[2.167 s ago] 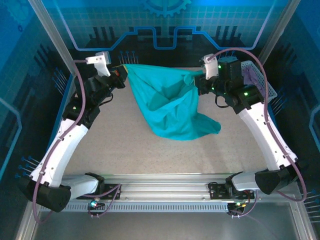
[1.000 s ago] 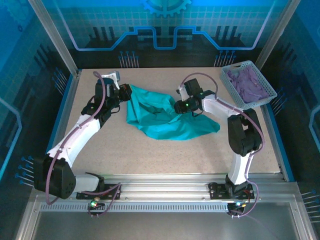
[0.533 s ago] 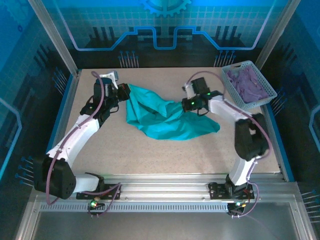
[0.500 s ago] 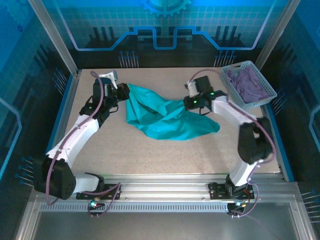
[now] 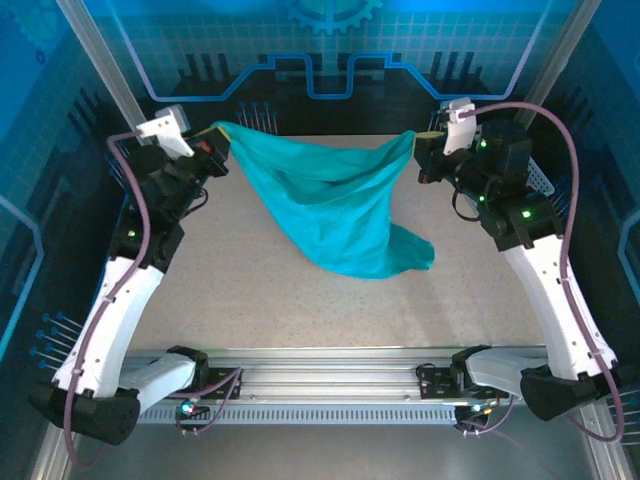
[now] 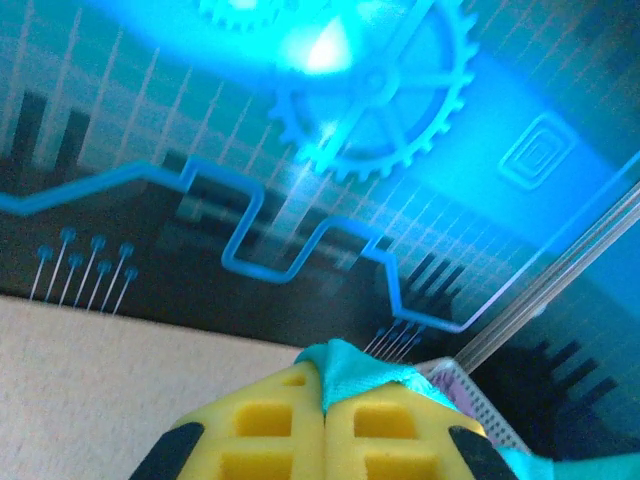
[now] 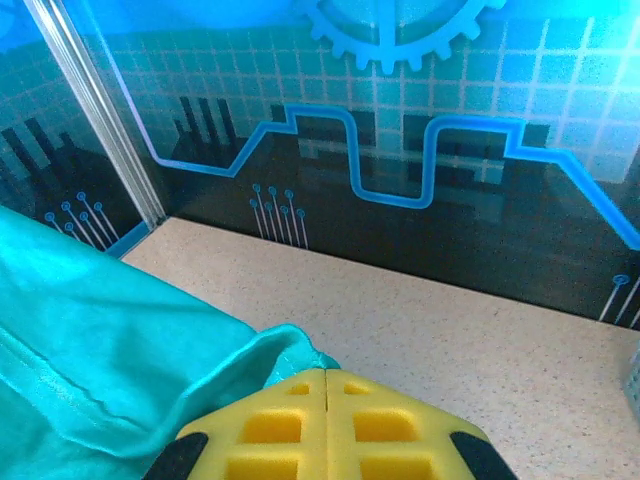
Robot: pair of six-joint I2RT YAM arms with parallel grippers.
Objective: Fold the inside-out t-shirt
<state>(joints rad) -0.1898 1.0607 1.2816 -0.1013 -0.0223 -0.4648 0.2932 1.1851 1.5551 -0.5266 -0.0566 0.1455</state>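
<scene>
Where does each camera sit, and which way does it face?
Top external: above and behind the arms, looking down at the table; both arms show, left gripper and right gripper stretching the t-shirt between them.
Left wrist: on the left arm, facing the back wall; its yellow fingers pinch the t-shirt.
Right wrist: on the right arm, facing back wall and table; its yellow fingers pinch the t-shirt.
Shared: both wrist views see the gear-patterned wall.

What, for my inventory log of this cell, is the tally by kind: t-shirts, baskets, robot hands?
T-shirts: 1, the teal t-shirt
Baskets: 1, the basket
Robot hands: 2, the left hand and the right hand
Total: 4
</scene>
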